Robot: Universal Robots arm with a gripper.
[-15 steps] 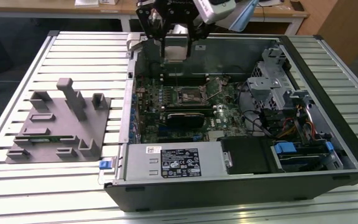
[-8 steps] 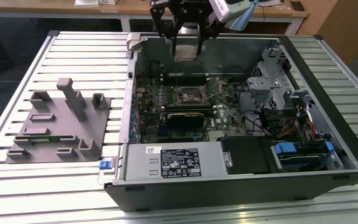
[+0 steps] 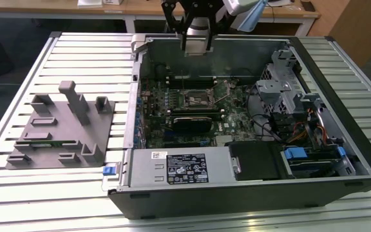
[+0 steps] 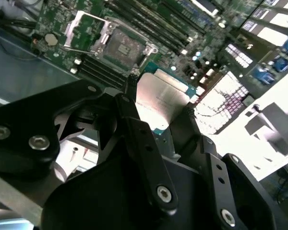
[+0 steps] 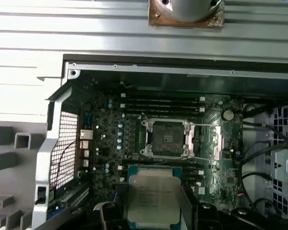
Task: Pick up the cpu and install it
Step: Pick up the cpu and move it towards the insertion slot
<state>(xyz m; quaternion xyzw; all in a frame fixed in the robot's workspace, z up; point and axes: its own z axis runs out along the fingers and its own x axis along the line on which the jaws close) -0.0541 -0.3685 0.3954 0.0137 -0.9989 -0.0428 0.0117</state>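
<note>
I have the black gripper (image 4: 159, 109) clamped fairly wide on the small square silver-topped cpu (image 4: 165, 96), above the open computer case's (image 3: 340, 159) motherboard, apart from the black metal-framed socket (image 5: 165, 139).

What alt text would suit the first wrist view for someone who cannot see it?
A silvery square cpu sits gripped between the robot's dark fingers, over the motherboard of an open computer, near its empty socket.
</note>
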